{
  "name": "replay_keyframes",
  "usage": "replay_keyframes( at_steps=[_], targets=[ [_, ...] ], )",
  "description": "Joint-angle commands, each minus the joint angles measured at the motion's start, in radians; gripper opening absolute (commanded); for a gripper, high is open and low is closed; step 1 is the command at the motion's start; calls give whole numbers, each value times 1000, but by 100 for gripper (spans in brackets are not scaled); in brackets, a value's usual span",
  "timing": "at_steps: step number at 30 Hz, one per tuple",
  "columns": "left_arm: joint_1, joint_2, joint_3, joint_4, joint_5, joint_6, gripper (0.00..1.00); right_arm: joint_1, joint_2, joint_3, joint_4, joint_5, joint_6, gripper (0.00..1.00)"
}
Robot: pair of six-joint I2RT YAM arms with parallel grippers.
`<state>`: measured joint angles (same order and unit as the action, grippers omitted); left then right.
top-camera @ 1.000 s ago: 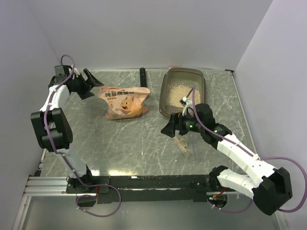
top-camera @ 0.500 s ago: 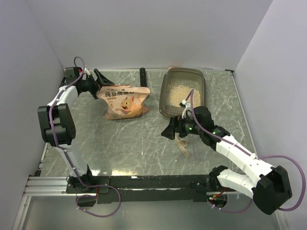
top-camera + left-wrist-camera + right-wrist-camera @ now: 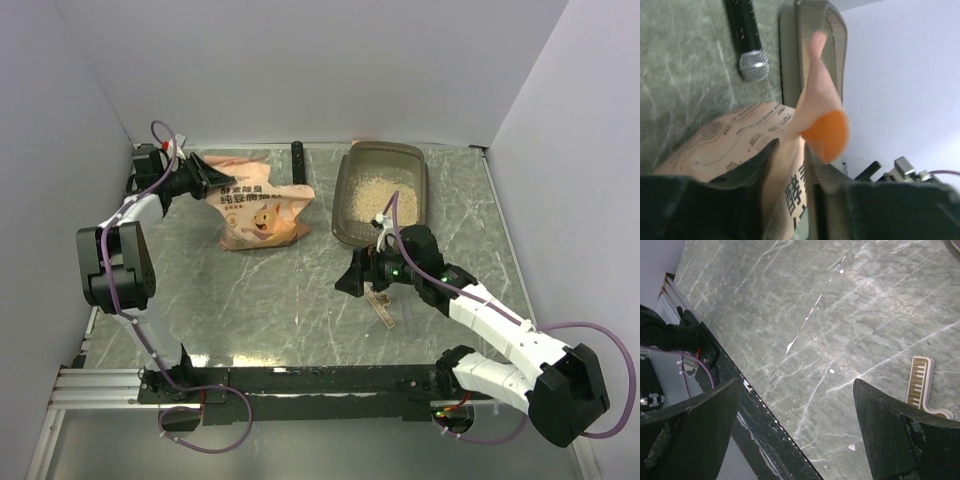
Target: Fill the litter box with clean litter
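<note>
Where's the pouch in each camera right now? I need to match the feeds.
Top external: pouch on the table, left of centre, toward the far edge.
Left wrist: pouch fills the bottom centre, close up.
Right wrist: not in view.
Shared landmark: microphone, near the pouch in the top and left wrist views.

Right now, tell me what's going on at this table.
The left gripper pinches a far corner of the orange-pink pouch, which lies on the table left of the litter box. The right gripper hangs open above the table, near a small ruler-like strip on the box's near side. The box already holds some clean litter.
</note>
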<state>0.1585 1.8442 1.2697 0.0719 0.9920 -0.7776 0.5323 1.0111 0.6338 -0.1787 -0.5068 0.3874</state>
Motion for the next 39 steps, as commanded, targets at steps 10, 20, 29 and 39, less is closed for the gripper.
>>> replay_keyframes(
  at_steps=[10,20,29,39],
  targets=[
    [16,-178,-248,699,244,-152,1,78,141,338,44,132,-271,99],
    [6,-186,-538,1791,333,-765,1,81,425,696,-73,-51,-594,100],
    [-46,-263,-576,1790,379,-787,1,80,633,888,-83,-328,-769,100],
    [-91,-290,-573,1763,398,-756,1,81,773,1034,-105,-380,-794,99]
  ],
)
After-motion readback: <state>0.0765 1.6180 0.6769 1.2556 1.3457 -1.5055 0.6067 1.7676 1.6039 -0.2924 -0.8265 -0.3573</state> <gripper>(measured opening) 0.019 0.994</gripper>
